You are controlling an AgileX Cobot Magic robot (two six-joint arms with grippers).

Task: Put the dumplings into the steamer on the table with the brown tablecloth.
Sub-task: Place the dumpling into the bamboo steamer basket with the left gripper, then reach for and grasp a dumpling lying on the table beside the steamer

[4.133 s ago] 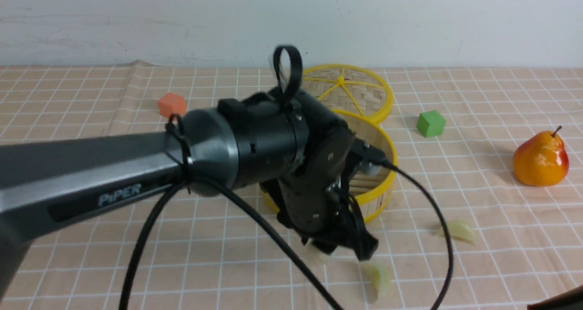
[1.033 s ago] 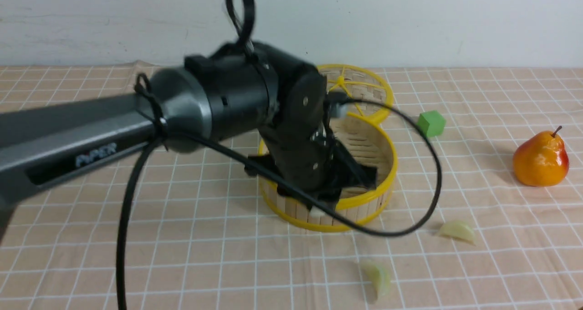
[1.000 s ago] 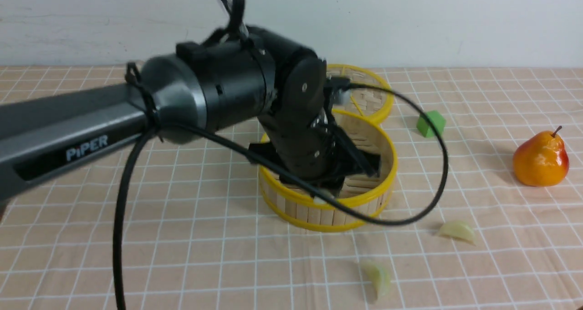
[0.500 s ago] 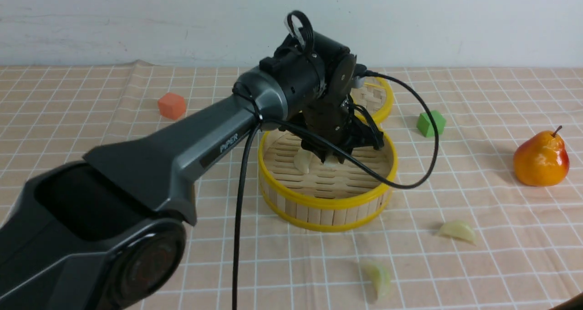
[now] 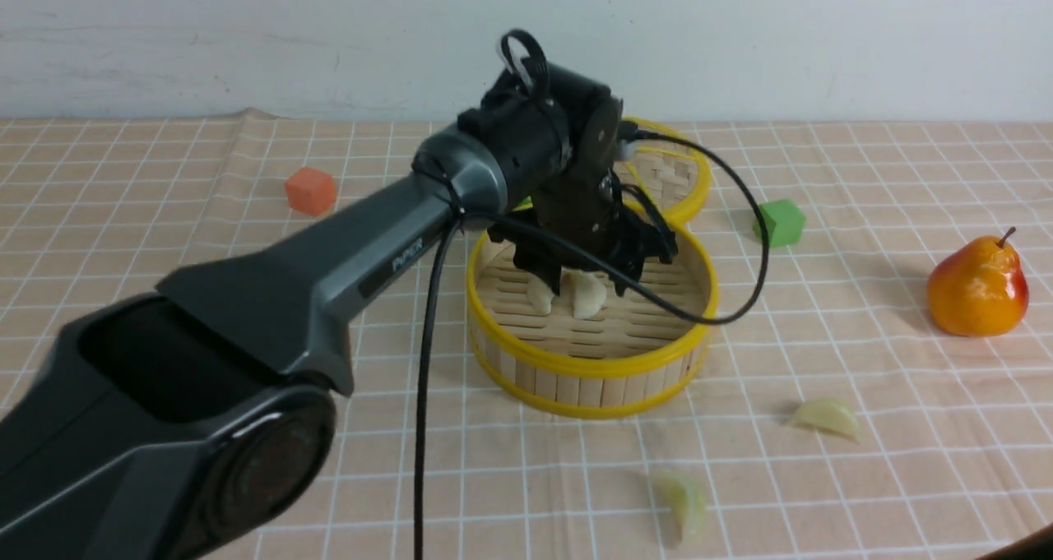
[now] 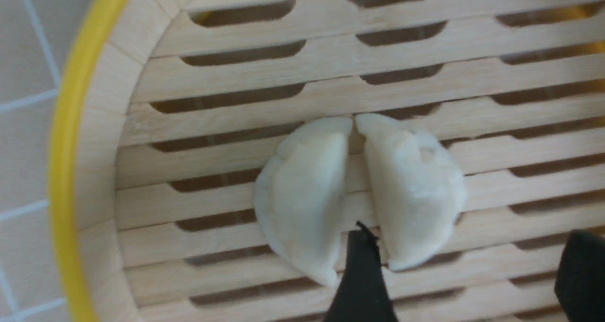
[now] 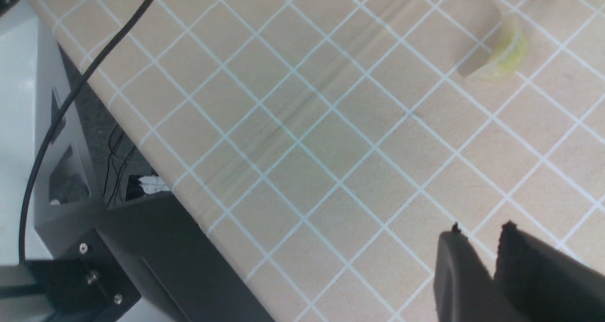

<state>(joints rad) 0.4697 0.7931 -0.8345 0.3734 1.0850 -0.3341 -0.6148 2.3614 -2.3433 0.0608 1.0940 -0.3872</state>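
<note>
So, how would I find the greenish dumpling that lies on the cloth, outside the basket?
Start at the round bamboo steamer with yellow rims, in the middle of the brown grid tablecloth. Two small crescent dumplings lie on the cloth on the robot's side of it. The greenish dumpling is nearest the robot; its paler cream neighbour lies further right.

The round bamboo steamer (image 5: 592, 379) has pale wooden strips and yellow rims. Inside it are two cream crescent dumplings (image 5: 586, 294), and in front of it two pale yellow-green dumplings (image 5: 683, 501). Under it is the light brown tablecloth (image 5: 164, 215), gridded in white. To its left is an orange-red cube (image 5: 311, 191). To its right are a green cube (image 5: 778, 222) and an orange, red-blushed pear (image 5: 977, 289).
</note>
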